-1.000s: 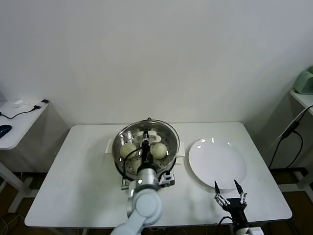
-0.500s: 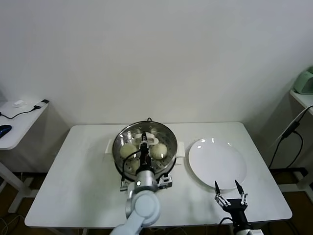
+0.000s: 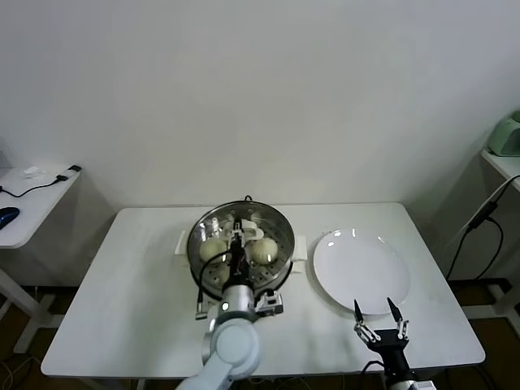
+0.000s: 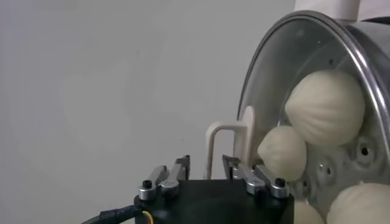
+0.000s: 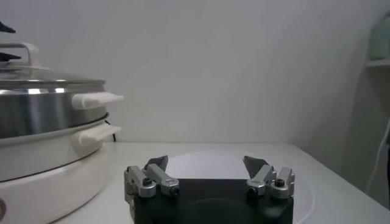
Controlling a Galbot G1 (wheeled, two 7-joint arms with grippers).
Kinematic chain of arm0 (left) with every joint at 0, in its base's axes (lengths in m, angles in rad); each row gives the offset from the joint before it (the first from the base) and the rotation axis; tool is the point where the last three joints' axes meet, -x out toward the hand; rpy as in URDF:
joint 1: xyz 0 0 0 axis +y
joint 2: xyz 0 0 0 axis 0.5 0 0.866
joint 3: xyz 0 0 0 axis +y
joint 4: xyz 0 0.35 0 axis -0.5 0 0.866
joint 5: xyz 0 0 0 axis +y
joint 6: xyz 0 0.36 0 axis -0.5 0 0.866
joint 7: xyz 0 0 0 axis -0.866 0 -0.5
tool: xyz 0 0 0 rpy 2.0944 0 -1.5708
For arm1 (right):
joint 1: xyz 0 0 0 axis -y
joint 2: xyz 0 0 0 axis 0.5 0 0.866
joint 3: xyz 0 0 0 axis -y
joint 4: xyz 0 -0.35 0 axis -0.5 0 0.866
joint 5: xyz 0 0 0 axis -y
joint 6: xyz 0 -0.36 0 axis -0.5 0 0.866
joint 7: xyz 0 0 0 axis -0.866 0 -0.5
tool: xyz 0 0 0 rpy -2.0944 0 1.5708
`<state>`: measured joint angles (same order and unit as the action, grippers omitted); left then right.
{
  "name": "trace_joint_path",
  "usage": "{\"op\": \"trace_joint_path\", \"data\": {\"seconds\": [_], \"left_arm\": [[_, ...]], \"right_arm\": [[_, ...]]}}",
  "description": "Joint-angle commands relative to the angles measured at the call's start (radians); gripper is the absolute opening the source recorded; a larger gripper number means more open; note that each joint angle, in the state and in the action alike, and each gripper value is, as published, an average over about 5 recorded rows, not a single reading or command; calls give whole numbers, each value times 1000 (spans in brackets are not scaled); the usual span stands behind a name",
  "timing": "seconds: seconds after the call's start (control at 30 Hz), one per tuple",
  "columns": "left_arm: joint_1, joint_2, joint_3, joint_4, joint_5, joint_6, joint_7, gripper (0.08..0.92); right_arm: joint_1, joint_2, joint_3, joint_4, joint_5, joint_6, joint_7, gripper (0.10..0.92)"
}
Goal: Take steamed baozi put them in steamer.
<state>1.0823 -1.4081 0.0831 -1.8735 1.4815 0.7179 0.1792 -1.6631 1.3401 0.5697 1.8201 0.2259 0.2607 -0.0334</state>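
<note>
The steamer stands at the table's middle with the glass lid on it. Several cream baozi lie inside, seen through the glass. My left gripper hovers over the steamer, open, with its fingers around the lid's white handle. The left wrist view shows this gripper, the handle and baozi under the lid. My right gripper is open and empty at the table's front edge, by the white plate. The right wrist view shows it and the steamer.
The bare white plate lies right of the steamer. A side table with a cable and a mouse stands at the far left. A green appliance sits on a shelf at the far right, with a cable hanging below.
My left wrist has barely moved, but its fingers have opened a little around the lid's handle. The lid stays on the steamer. The right arm has barely moved.
</note>
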Motion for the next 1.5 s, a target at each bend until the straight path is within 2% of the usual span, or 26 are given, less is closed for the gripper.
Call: {"op": "trace_joint_path", "data": {"seconds": [0.03,0.23,0.4,0.57,0.7,0.83,0.9,0.97,1.07,1.2,1.5], "left_arm": [[8,14,2,-56,-66,-1,10,476],[65,49,-36,-198,-170,-33,-21,650],[157,107,-132,-327,-384,-92,-114,784],[269,122,-280,-353,-685,-259,-349,821],[362,92,-456,-346,-1021,-382,-402,823],[390,112,-742,-257,-1605,-537,-359,823],[395,162,-843,-168,-1819,-611,-329,823],[406,212,-884,-85,-1929,-667,-309,823],[417,247,-891,16,-1993,-732,-263,823],[430,248,-867,99,-2011,-789,-196,823],[458,226,-808,131,-1960,-839,-147,823]], "right_arm": [[7,6,-4,-1,-6,-7,-1,823],[15,11,-9,-15,-11,-13,-4,823],[22,10,-13,-21,-2,-19,-9,823],[30,5,-7,-16,46,-13,2,823],[28,-9,0,-9,66,6,10,823],[24,-24,5,-14,63,22,8,823],[26,-28,7,-21,62,25,11,823],[29,-26,7,-25,61,30,13,823],[31,-20,4,-24,60,35,13,823],[34,-15,0,-24,59,34,14,823],[33,-9,-2,-29,61,33,20,823]]}}
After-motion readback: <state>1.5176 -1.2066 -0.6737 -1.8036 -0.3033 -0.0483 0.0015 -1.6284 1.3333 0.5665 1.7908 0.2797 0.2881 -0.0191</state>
